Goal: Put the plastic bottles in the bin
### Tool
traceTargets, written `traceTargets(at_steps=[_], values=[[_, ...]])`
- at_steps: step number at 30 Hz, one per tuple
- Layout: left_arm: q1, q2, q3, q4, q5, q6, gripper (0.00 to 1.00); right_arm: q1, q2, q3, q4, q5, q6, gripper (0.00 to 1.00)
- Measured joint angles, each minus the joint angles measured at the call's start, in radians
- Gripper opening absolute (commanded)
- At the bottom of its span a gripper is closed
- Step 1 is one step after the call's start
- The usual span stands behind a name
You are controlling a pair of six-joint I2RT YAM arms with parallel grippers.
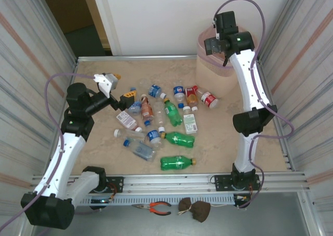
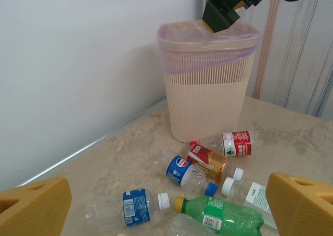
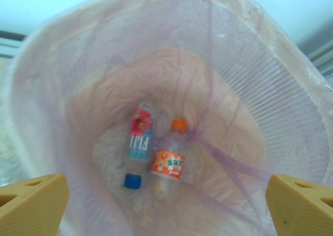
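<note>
Inside the bin (image 3: 270, 95), two bottles (image 3: 140, 142)

Overhead camera looks down; left wrist faces the bin (image 2: 208, 100), right wrist peers inside.

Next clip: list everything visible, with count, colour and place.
Bin: one, pale pink, table's far right corner.
Liner bag: one, translucent purple, inside the bin.
Bottles in the bin: two, clear, blue-capped and orange-capped, on its bottom.
Bottles on the table: about thirteen, clear, green or orange-brown, scattered mid-table.
Pliers: one, red-handled, below the near rail.
Brown lump: one, beside the pliers, unidentifiable.
Table: one, beige marbled.
Left gripper: one, open, yellow fingers, above the table's left side.
Right gripper: one, open, over the bin.
</note>
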Motion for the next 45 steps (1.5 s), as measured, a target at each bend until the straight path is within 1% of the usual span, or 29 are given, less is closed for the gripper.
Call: traceTargets(at_steps=[7,12,16,20,28,35,40,45], values=[[0.000,0.000,0.000,0.000,0.000,0.000,0.97,0.096,-0.124,-0.135,0.003,0.019,-0.089,0.97],[0.000,0.000,0.000,0.000,0.000,-0.003,0.97,0.175,-0.194,-0.290,0.004,0.026,-0.172,0.95],[0.000,0.000,0.000,0.002,0.000,-0.003,0.97,0.246,-0.213,-0.437,0.004,0.053,-0.217,0.91],[-0.006,0.000,0.000,0.003,0.000,-0.003,0.97,0.292,-0.213,-0.564,0.000,0.075,-0.224,0.90],[-0.007,0.000,0.000,0.003,0.000,-0.003,0.97,0.283,-0.211,-0.785,0.011,0.123,-0.190,0.87],[-0.011,0.006,0.000,0.003,0.000,-0.003,0.97,0.225,-0.208,-0.937,0.093,0.127,-0.148,0.84],[-0.013,0.012,0.000,0.003,0.000,-0.003,0.97,0.188,-0.190,-1.007,0.158,0.127,-0.145,0.85],[-0.013,0.015,0.000,0.003,0.000,-0.003,0.97,0.163,-0.146,-1.027,0.222,0.127,-0.148,0.84]])
